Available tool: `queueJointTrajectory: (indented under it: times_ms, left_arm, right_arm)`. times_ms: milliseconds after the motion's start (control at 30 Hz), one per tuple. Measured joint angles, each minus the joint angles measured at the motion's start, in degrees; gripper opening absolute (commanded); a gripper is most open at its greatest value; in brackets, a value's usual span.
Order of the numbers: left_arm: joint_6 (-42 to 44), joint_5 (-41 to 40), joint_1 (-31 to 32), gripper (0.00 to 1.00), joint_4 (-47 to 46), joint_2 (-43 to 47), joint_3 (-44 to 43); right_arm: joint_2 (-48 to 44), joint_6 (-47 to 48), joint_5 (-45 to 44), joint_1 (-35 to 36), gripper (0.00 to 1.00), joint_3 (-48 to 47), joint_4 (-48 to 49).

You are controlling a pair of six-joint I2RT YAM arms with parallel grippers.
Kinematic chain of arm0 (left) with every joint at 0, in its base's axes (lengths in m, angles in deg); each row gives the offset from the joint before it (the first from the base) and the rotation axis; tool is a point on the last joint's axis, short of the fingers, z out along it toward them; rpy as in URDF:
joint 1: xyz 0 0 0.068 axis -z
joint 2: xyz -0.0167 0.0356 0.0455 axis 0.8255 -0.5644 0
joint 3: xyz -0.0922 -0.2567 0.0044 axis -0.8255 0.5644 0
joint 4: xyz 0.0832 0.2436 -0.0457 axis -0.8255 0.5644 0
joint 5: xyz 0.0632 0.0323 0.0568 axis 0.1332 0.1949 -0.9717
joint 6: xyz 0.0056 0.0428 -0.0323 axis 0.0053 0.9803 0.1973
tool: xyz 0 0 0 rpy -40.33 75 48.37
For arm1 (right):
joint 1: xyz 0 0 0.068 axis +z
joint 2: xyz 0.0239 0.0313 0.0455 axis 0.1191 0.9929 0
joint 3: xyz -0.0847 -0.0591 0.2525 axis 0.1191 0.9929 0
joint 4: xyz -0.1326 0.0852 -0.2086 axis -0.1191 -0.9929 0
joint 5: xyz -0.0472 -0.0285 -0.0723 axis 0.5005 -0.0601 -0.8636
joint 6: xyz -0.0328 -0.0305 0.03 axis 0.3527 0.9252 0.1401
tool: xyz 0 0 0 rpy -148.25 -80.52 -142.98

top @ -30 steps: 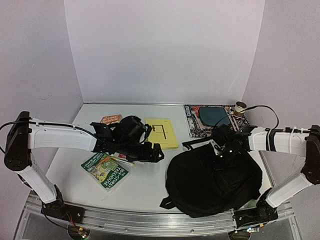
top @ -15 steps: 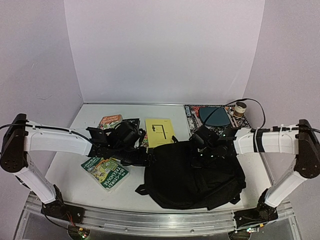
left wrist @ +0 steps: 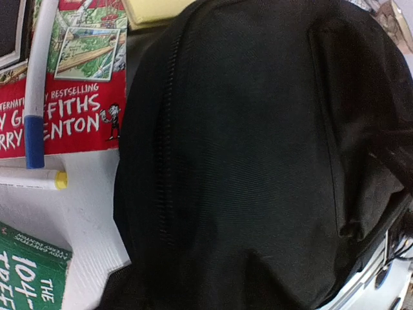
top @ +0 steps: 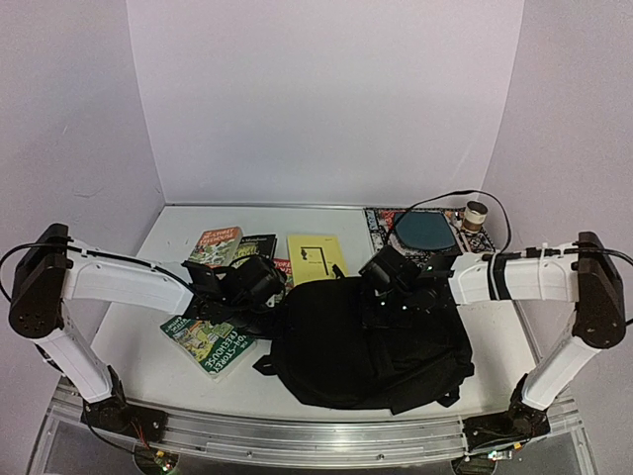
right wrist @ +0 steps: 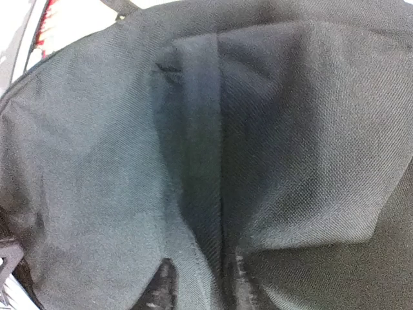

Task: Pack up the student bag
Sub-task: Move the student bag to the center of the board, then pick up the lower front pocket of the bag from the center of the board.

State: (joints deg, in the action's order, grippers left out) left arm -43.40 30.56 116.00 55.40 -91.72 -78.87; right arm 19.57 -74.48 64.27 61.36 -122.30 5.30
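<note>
The student bag (top: 366, 346) lies flat in the middle of the table, a big black fabric backpack. It covers most of the left wrist view (left wrist: 258, 161) and fills the right wrist view (right wrist: 290, 129). My left gripper (top: 280, 302) is pressed against the bag's left edge; its fingers are lost against the black fabric. My right gripper (top: 388, 297) sits on the bag's far upper part. In its wrist view the right gripper (right wrist: 200, 290) has its fingertips (right wrist: 161, 287) apart, with a raised fold of fabric between them.
A green book (top: 208, 339) lies left of the bag. A red book (left wrist: 64, 110), a white pen (left wrist: 35, 97) and a yellow-tipped marker (left wrist: 32, 181) lie by the bag's left edge. A yellow book (top: 316, 257), two other books (top: 218, 242) and a patterned mat (top: 420, 233) lie behind.
The right gripper has dragged the bag leftwards to the middle of the table, and its jaws have since parted. The left gripper has come up against the bag's left edge.
</note>
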Motion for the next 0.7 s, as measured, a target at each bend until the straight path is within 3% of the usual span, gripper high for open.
queueJointTrajectory:
  times_ms: [200,433,700]
  left_arm:
    - [-0.2,-2.3,0.1,0.01,0.5,-0.5,0.1]
    - [0.7,-6.8,0.5,0.0,2.2,-0.5,0.2]
    - [4.2,-10.3,0.5,0.03,4.3,-0.8,-0.4]
  right_arm:
    - [-7.0,9.3,1.1,-0.2,0.6,1.9,-0.6]
    - [-18.5,20.9,6.2,-2.2,0.59,7.1,-4.5]
    - [-19.5,29.8,16.6,-2.7,0.51,11.4,-9.8]
